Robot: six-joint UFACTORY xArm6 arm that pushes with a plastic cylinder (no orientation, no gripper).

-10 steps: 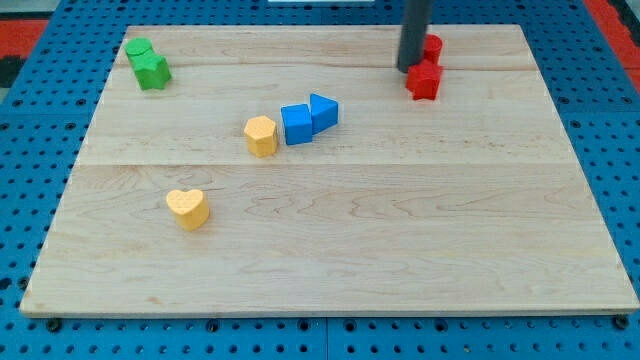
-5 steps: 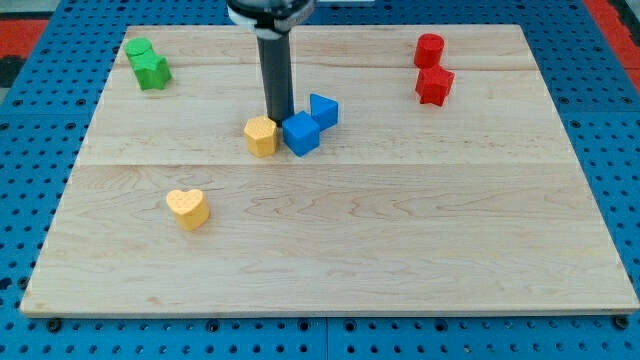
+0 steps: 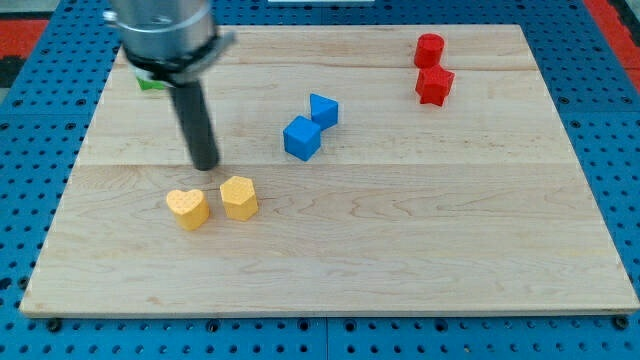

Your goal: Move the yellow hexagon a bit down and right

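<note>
Wooden board (image 3: 400, 250): my tip (image 3: 205, 166), no gripper, above-left of yellow hexagon (image 3: 239, 197).

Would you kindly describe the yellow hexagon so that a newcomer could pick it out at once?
On the wooden board, look at the lower left area, just below and to the view's right of my tip. Two yellow blocks sit there side by side. The yellow hexagon is the right one, flat-sided, while the yellow heart has a notched top.
</note>
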